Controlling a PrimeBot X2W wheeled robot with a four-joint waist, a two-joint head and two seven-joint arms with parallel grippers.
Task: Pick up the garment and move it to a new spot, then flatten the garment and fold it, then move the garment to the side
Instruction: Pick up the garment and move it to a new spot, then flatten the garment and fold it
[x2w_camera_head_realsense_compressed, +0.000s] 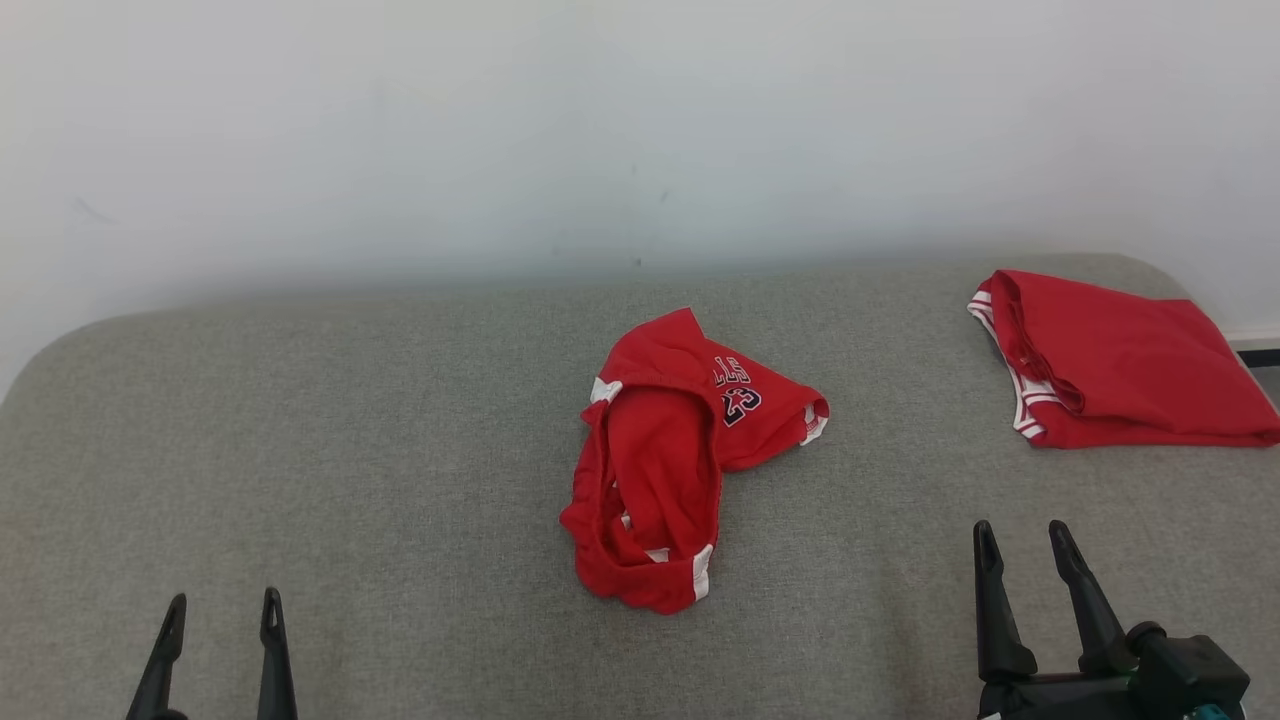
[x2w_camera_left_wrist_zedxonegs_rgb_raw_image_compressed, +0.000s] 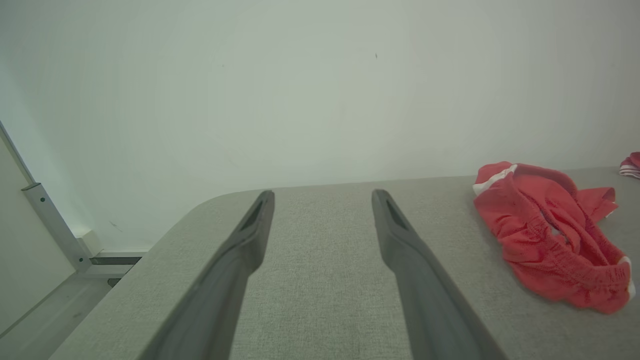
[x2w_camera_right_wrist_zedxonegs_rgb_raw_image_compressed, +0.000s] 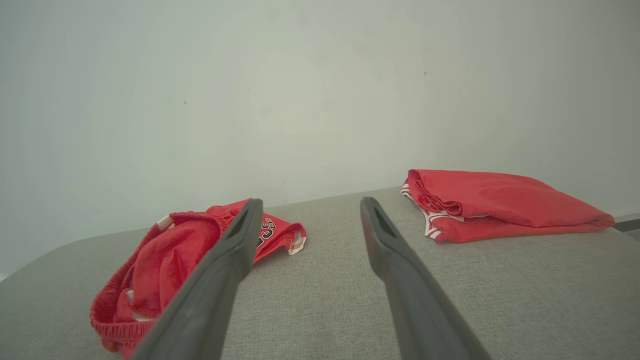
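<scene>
Partly cut off at btm, left pincer (x2w_camera_head_realsense_compressed: 224, 598) & right pincer (x2w_camera_head_realsense_compressed: 1021, 528) gape empty; garment (x2w_camera_head_realsense_compressed: 660, 470) lettering (x2w_camera_head_realsense_compressed: 736, 386) half-hidden.

Left gripper (x2w_camera_head_realsense_compressed: 224, 612): low at the near edge of the surface (x2w_camera_head_realsense_compressed: 400, 480), toward its left corner. Fingers point to the far edge and lean slightly right. Jaws spread wide, holding nothing. In its wrist view the two dark fingers (x2w_camera_left_wrist_zedxonegs_rgb_raw_image_compressed: 240, 250) run straight and well apart.

Right gripper (x2w_camera_head_realsense_compressed: 1022, 540): near edge, toward the right corner, set further forward than the left. Fingers lean slightly left. Jaws wide, holding nothing. Dark wrist (x2w_camera_head_realsense_compressed: 1160, 670) sits behind the fingers.
</scene>
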